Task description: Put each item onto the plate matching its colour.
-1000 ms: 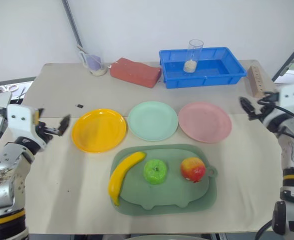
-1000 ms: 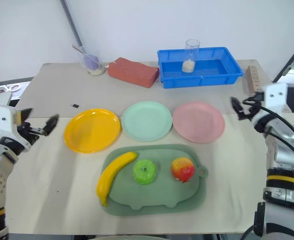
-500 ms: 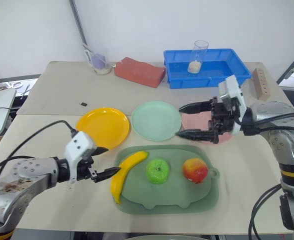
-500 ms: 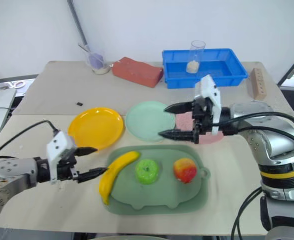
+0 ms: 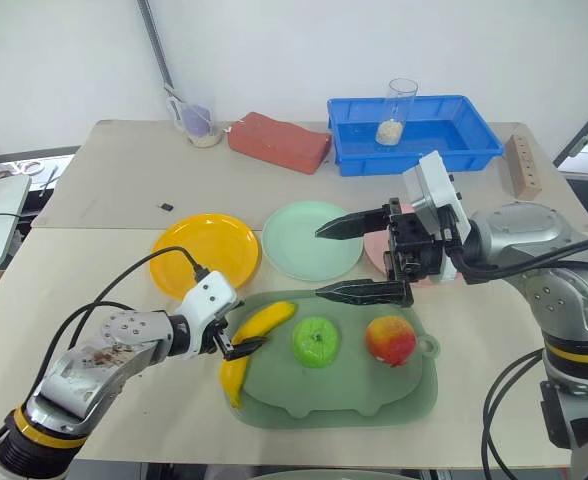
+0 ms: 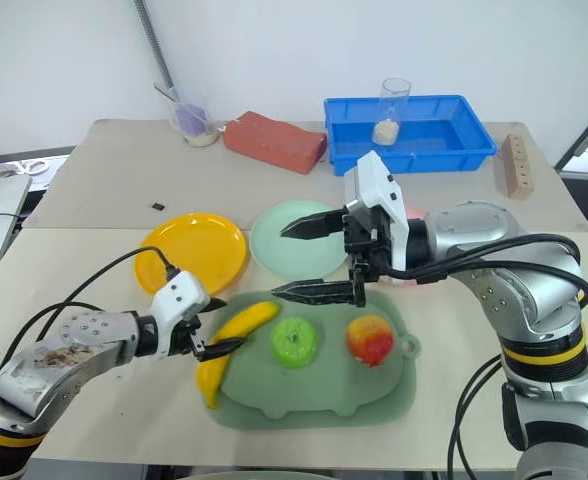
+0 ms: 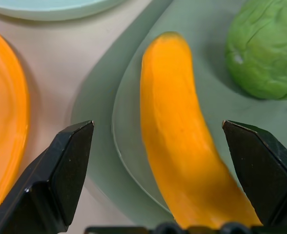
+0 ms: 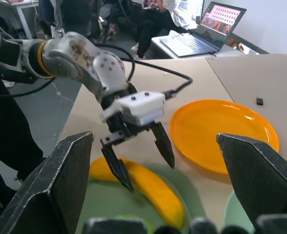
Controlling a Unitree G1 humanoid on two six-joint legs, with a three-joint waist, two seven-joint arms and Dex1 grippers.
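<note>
One banana (image 7: pixel 182 146) between spread left claw (image 5: pixel 236 338) fingers, untouched

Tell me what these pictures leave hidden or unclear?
- Pale pink round plate: head views, mostly hidden behind the open right gripper.
- Long yellow toy banana: left wrist view, lower end cut off.
- Small dark thing on the table: too small to identify.

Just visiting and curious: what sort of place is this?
Probably a robotics lab or test room: toy fruit on a green tray, coloured plates set out on a covered table, and people at a laptop nearby.
</note>
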